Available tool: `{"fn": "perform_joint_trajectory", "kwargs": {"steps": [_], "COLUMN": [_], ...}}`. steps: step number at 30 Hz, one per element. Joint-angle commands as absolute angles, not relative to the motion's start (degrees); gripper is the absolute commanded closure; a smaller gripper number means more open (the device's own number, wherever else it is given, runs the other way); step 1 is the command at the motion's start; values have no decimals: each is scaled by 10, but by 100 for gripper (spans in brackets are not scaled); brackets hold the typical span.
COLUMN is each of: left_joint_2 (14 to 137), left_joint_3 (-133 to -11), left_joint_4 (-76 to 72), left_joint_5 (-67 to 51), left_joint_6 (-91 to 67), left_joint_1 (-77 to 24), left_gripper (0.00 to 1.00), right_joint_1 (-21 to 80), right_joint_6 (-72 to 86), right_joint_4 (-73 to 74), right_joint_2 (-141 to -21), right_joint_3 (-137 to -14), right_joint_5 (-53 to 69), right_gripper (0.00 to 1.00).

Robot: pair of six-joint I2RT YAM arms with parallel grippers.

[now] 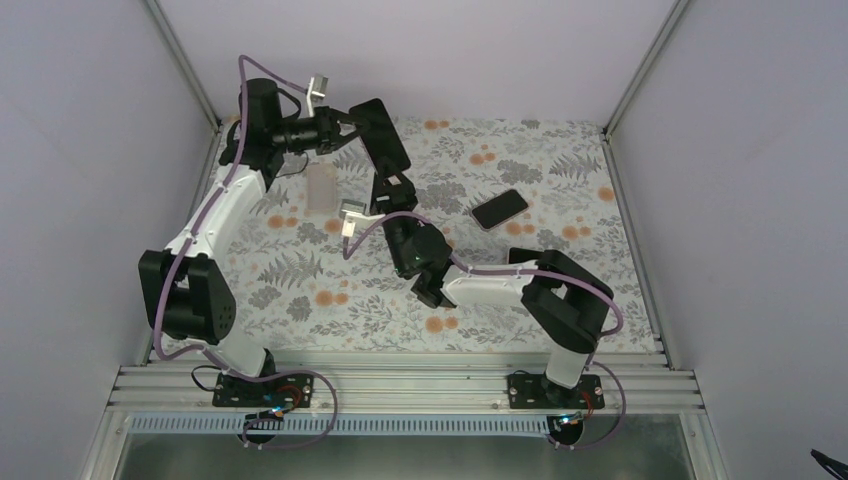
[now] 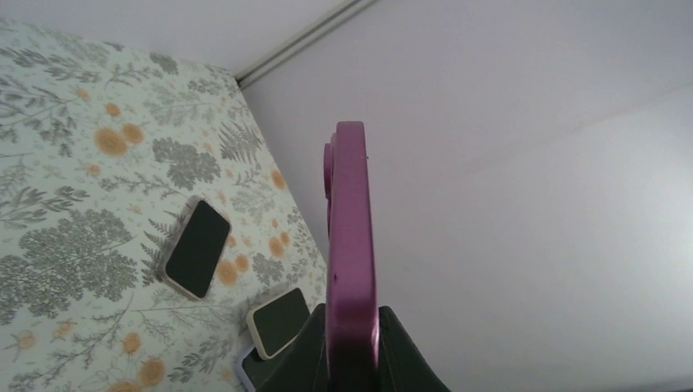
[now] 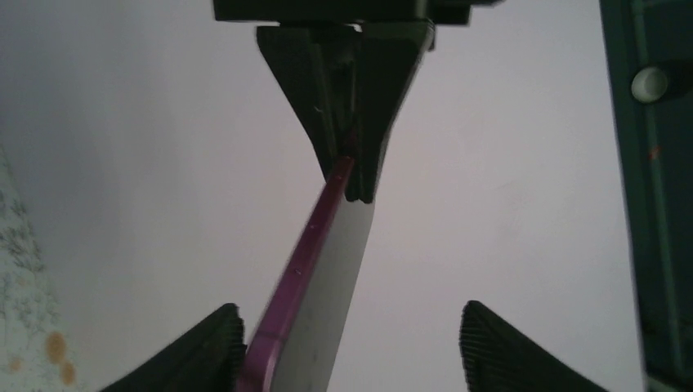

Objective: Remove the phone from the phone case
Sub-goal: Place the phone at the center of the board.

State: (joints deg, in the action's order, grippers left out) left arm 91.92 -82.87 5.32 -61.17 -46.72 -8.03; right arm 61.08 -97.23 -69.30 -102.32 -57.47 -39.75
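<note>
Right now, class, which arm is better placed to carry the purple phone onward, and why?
Left. The left end effector is shut on the purple phone; the right end effector stands open around it, gripping nothing.

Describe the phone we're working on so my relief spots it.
Above the far left part of the floral mat, the left arm's fingers clamp it in the air. It is the magenta phone, raised off the mat; the pale-rimmed phone lies flat.

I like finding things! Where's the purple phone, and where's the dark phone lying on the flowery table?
Purple phone [image 2: 351, 245]: left wrist view, on its side edge.
Phone on the table [image 1: 499, 209]: top view, middle of its dark screen.
</note>
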Motion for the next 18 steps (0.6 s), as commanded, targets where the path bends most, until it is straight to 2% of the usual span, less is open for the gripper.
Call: {"fn": "perform_joint_trajectory", "kwargs": {"steps": [1,3,6,12,18], "left_joint_2": [924,925,927,920,889], "left_joint_3": [-840,-850,-876,-888,-818], "left_joint_4": [61,77,142,294,344], "left_joint_5": [-604,-603,-597,-565,-544], "left_joint_6": [-440,-418,-338,-138,-20], "left_joint_1": [-64,-53,-43,-33,-2], "left_gripper": [98,98,98,98,98], "right_joint_1": [616,617,616,610,603], "right_joint_6": [-917,-869,-757,-495,-427], "right_joint_4": [-681,-623,-484,-128,-23], "right_joint_2": [-984,-967,-933,-885,-865], "right_joint_3": [-577,-584,-614,-709,-723], "right_joint_5": [-403,-408,-408,-330,-280], "right_gripper": [27,14,0,1,1]}}
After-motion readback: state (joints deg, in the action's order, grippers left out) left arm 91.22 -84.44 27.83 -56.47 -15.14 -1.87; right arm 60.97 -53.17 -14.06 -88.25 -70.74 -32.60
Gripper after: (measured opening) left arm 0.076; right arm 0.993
